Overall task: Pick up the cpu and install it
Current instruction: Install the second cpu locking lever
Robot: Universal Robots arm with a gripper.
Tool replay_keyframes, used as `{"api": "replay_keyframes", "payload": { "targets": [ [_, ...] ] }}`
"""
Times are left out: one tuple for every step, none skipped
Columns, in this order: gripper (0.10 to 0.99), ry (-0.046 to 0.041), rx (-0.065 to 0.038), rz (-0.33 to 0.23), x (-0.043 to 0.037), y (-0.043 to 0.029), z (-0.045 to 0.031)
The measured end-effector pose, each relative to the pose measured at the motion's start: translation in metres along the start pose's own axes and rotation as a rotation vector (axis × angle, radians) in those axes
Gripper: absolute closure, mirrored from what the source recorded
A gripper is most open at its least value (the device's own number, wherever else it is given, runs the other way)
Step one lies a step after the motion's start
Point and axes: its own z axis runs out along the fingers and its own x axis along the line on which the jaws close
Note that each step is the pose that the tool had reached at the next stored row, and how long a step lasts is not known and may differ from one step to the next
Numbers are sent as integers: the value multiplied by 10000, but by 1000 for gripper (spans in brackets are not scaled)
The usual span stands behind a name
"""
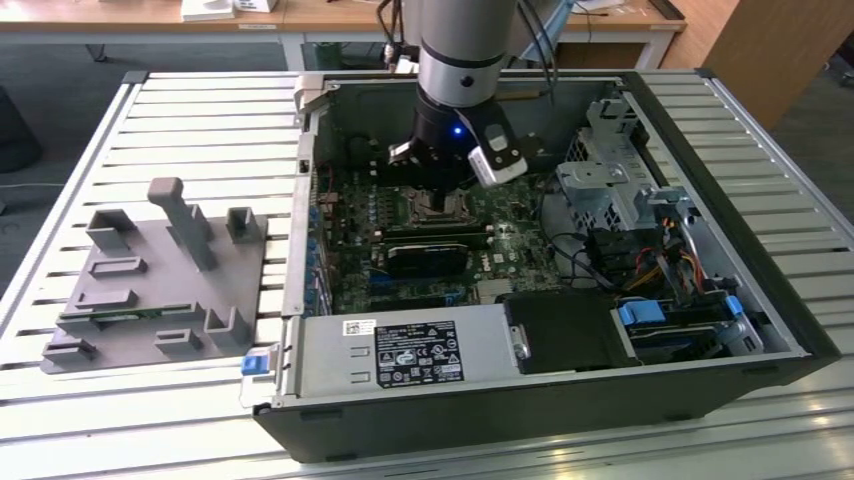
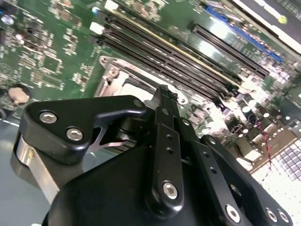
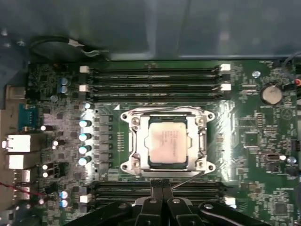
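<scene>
The cpu (image 3: pixel 167 141) already sits flat inside the socket (image 3: pixel 167 141) on the motherboard (image 3: pixel 244 136), silvery top up, framed on all sides by the metal socket bracket, and it lies just ahead of your gripper (image 3: pixel 161 184) in the first wrist view, close but apart from the fingertips. The fingers (image 3: pixel 156 188) are pressed together with no gap between them and nothing clamped, so the gripper is narrow and empty. In the exterior view the gripper (image 1: pixel 430 185) hangs inside the open computer case (image 1: pixel 747 330) right over the socket area. My read is the placing is done or nearly done and what remains is checking the seat, so judge the chip's edges against the bracket: they look parallel and even all round, no corner riding up that I can see. If you press or nudge, keep the closed tips vertical and central on the chip, light force only; socket pins under it bend easily, likely the main risk. Watch the thin wire lever (image 3: pixel 188 178) running between the tips and the socket, it's just beside the fingers and could snag. Memory slots (image 3: pixel 153 80) sit beyond the socket and another bank right next to the tips, so keep clear sideways. The grey parts tray (image 1: pixel 147 290) outside the case is well apart from the gripper.
</scene>
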Motion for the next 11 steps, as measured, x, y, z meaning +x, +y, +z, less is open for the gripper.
{"api": "replay_keyframes", "payload": {
  "targets": [
    [980, 0, 0, -1, 23, -1, 5],
    [980, 1, 2, -4, 44, -2, 12],
    [980, 1, 2, -9, 53, -3, 25],
    [980, 4, 2, -17, 55, -4, 43],
    [980, 9, 3, -25, 56, -6, 61],
    [980, 15, 3, -32, 57, -7, 80],
    [980, 21, 3, -36, 58, -8, 98],
    [980, 26, 5, -41, 60, -9, 115],
    [980, 28, 3, -45, 62, -11, 133],
    [980, 31, -9, -47, 63, -16, 142],
    [980, 31, -44, -49, 63, -23, 150]
  ]
}}
